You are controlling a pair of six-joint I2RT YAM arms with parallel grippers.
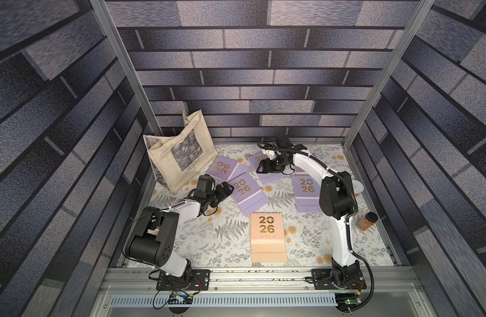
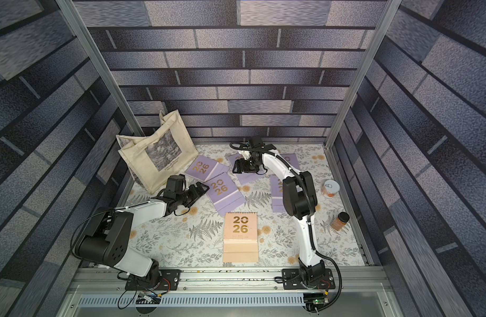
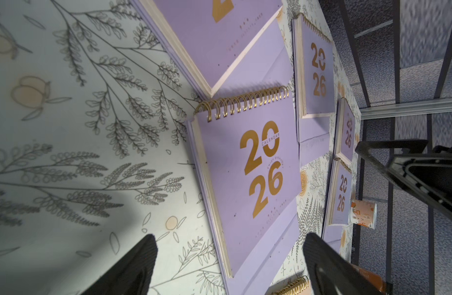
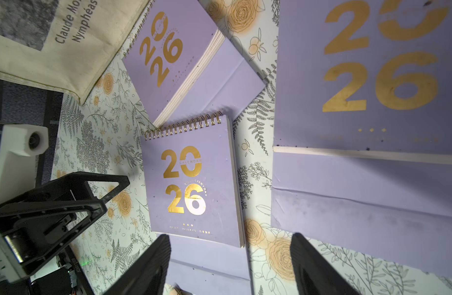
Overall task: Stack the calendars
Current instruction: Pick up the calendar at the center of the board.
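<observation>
Pink calendar (image 1: 267, 227): nearest you, flat, alone; could serve as your stack base.
Left gripper (image 1: 227, 189): released, empty, beside the middle lilac calendar (image 1: 246, 192); pinch its edge squarely.
Right gripper (image 1: 259, 170): spread, empty, over the far lilac calendar (image 1: 270, 178); lower evenly.

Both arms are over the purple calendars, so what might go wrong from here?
The middle lilac calendar overlaps the flap of the far lilac calendar beside the tote bag; lifting either may drag its neighbour. The open left gripper and right gripper sit close together and might collide.
</observation>
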